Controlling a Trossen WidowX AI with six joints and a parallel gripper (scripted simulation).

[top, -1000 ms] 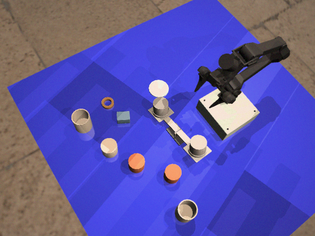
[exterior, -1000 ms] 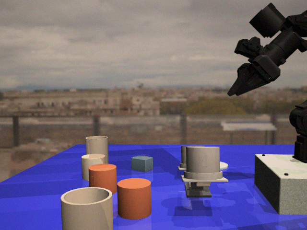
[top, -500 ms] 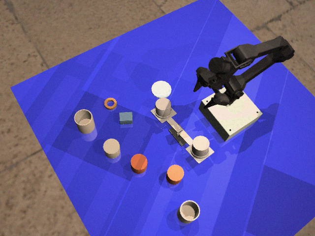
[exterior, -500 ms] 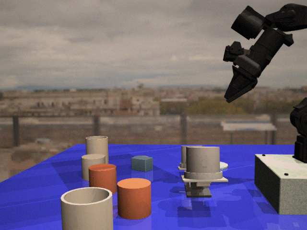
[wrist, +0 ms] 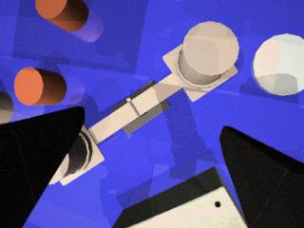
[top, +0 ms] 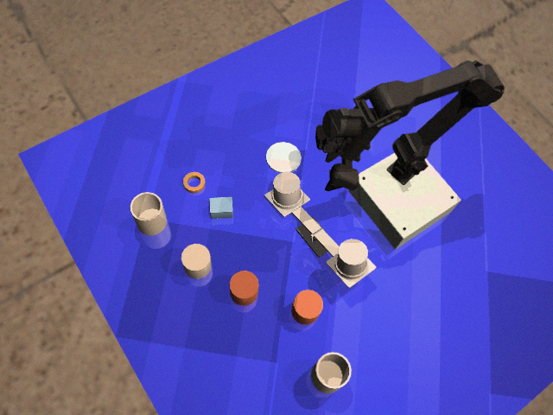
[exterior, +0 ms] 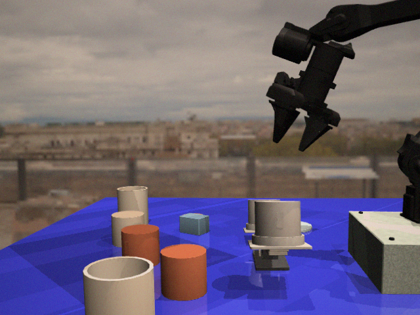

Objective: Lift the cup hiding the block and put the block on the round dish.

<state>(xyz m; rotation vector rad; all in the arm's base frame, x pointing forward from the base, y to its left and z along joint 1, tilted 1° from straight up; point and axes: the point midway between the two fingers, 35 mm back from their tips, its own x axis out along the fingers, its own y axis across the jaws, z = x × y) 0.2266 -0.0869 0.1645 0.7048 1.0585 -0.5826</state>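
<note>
Two beige cups stand upside down on the balance (top: 327,241) (exterior: 271,264) (wrist: 111,125). The cup beside the dish (top: 286,190) (exterior: 251,212) (wrist: 210,49) stands on the end that looks lower. The other cup (top: 352,258) (exterior: 277,220) (wrist: 79,158) stands on the end that looks higher; my finger partly covers it in the wrist view. No block shows; the cups hide what is under them. The round pale dish (top: 281,156) (exterior: 306,227) (wrist: 275,64) shows nothing on it. My gripper (top: 328,174) (exterior: 288,146) (wrist: 153,123) is open and empty, high above the balance, touching nothing.
A blue block (top: 220,206) (exterior: 193,224) and an orange ring (top: 187,188) lie left of the balance. Two orange cylinders (top: 244,286) (top: 308,305), a beige cylinder (top: 195,259) and two open beige tubes (top: 149,219) (top: 333,373) stand around it. The robot's pale base (top: 424,205) is close on the right.
</note>
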